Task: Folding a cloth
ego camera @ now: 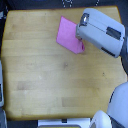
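The pink-magenta cloth (67, 34) lies flat on the wooden tabletop (45, 70), toward the upper middle in the exterior view. It looks like a tilted rectangle, with its right edge under my arm. My gripper (81, 44) reaches in from the exterior view's right and sits at the cloth's lower right corner. The grey-white forearm housing covers the fingers, so the jaws' state does not show. A small fold of cloth seems to peek out just below the housing.
The grey-white arm housing (102, 31) crosses the table's upper right. White robot body parts (117, 102) stand at the lower right. A pale object (1, 87) sits at the exterior view's left edge. Dark floor borders the table's far edge.
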`<state>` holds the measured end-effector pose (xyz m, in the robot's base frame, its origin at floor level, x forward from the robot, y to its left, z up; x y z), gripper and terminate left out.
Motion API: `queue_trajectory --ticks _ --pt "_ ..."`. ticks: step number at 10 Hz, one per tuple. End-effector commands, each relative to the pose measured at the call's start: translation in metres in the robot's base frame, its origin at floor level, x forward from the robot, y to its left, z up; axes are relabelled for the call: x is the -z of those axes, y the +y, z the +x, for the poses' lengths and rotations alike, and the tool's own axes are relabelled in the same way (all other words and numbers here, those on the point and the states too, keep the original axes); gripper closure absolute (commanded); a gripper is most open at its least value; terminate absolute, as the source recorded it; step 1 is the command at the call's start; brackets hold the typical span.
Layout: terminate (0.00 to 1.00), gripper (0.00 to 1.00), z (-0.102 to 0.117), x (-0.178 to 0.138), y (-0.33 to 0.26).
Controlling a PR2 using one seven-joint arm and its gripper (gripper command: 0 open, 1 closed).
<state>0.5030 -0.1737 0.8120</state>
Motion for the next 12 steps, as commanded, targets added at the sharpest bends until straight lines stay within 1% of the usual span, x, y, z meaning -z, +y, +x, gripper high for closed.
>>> queue_trajectory --ticks 1,3,4,5,6,8,10,11,12 --pt "0.0 1.0 0.028 0.007 0.104" --pt "0.0 1.0 0.039 0.014 0.136" --pt "0.0 1.0 0.051 0.016 0.159" --pt "0.0 1.0 0.057 0.016 0.166" --pt "0.0 1.0 0.072 0.015 0.181" --pt "0.0 1.0 0.08 0.014 0.199" --pt "0.0 1.0 0.085 0.022 0.212" --pt "0.0 1.0 0.077 0.034 0.217" --pt "0.0 1.0 0.075 0.037 0.219"
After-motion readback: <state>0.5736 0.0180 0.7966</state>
